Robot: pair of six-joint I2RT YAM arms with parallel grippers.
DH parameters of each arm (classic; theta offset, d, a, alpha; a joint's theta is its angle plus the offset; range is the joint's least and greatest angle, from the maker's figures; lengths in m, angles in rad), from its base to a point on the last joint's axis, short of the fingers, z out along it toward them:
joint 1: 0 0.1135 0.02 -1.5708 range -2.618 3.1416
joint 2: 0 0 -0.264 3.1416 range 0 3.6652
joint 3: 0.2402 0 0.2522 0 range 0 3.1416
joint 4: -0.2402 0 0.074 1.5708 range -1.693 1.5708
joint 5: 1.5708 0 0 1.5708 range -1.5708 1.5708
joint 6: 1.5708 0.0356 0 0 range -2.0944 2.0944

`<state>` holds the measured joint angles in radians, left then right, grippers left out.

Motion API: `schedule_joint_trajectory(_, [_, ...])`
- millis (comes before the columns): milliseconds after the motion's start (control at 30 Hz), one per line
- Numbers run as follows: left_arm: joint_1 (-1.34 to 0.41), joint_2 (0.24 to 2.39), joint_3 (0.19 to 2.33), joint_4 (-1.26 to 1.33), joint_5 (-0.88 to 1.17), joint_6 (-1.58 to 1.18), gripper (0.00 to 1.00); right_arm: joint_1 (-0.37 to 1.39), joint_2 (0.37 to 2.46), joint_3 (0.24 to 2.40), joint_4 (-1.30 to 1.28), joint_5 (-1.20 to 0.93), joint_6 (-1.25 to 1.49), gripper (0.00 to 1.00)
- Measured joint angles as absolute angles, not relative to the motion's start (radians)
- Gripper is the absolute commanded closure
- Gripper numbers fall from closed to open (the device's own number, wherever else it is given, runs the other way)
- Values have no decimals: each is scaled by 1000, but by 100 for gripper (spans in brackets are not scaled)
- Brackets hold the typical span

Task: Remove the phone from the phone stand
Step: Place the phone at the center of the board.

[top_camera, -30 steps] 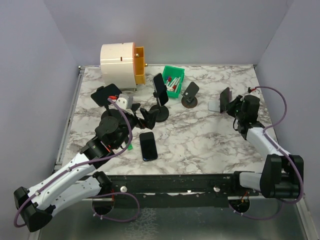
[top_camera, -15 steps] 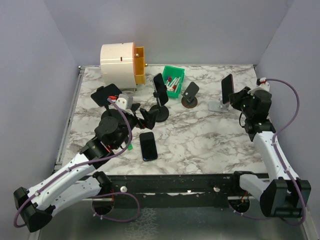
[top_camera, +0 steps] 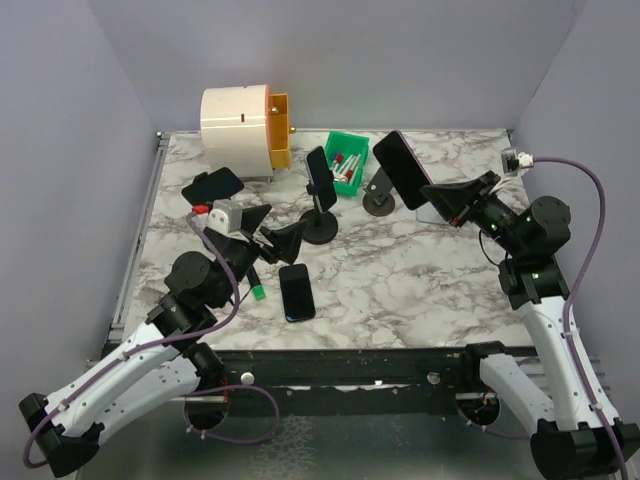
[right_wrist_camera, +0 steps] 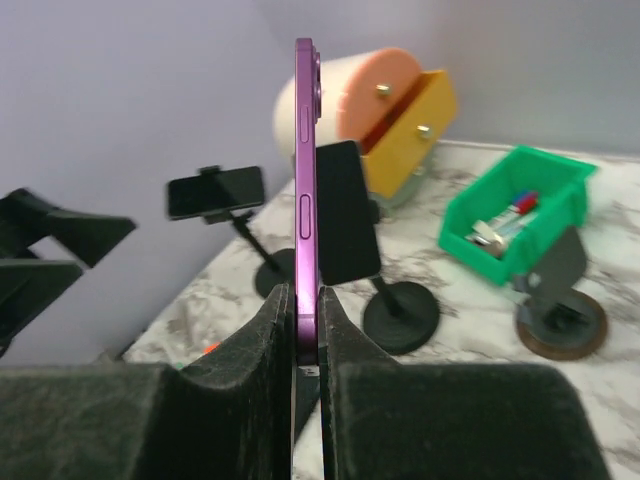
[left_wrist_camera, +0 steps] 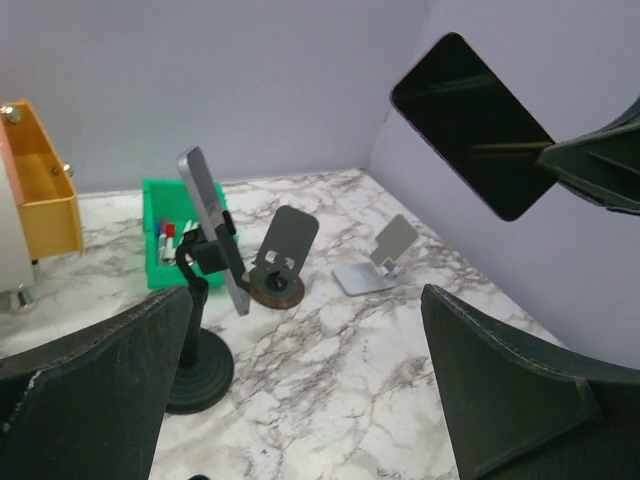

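The right tool [top_camera: 438, 196] pinches one end of the thin purple phone [top_camera: 402, 170] and holds it up in the air (its dark face looks toward the left tool [top_camera: 268, 232]). The little silver folding stand [left_wrist_camera: 375, 262] sits on the white marble table [top_camera: 420, 280] just below the right tool. The left tool is spread wide and holds nothing, with a black round-foot stand [top_camera: 322, 228] just past it.
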<state>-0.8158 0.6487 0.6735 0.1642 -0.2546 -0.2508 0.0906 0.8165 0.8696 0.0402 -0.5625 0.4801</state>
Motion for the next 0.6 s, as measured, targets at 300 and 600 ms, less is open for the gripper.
schedule_joint_trajectory(300, [-818, 635, 667, 365, -4, -347, 1, 117, 790, 718, 626, -805, 883, 100])
schedule_joint_trajectory(600, [-818, 818, 822, 552, 159, -477, 1, 119, 841, 693, 1130, -799, 1238, 100])
